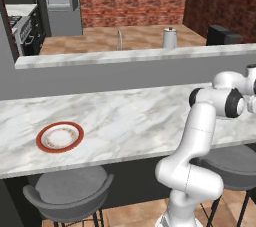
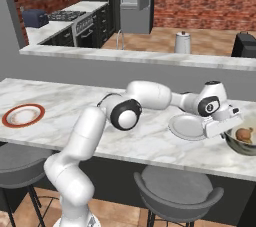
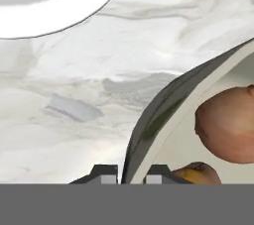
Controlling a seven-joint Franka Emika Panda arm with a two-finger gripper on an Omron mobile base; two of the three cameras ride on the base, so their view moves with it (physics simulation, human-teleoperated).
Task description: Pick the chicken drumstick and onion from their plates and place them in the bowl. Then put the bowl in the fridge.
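Tall silver-grey fridge (image 2: 134, 1) at 12 o'clock, far back past the raised ledge. Long marble surface (image 2: 150, 136) across the middle, two grey stools tucked under its near edge. White arm (image 2: 90, 136) stretched low toward 3 o'clock in the right base view. Red-rimmed plate (image 1: 59, 136) bare at 9 o'clock on the surface, well apart from everything else. Plain white plate (image 2: 186, 127) also bare, just beside the bowl on its 9 o'clock side. Deep pale bowl (image 2: 242, 143) at 3 o'clock near the surface's end, wall running up through the hand view (image 3: 163, 120). Gripper (image 3: 130, 175) at the bowl's near rim: jaws drawn nearly together, one tip outside the wall and one inside, pinching the rim between them. Brown chicken drumstick lying inside the bowl at 3 o'clock of the hand view. Golden-brown onion lower in the bowl, just beside the inner tip, touching or nearly touching the drumstick.
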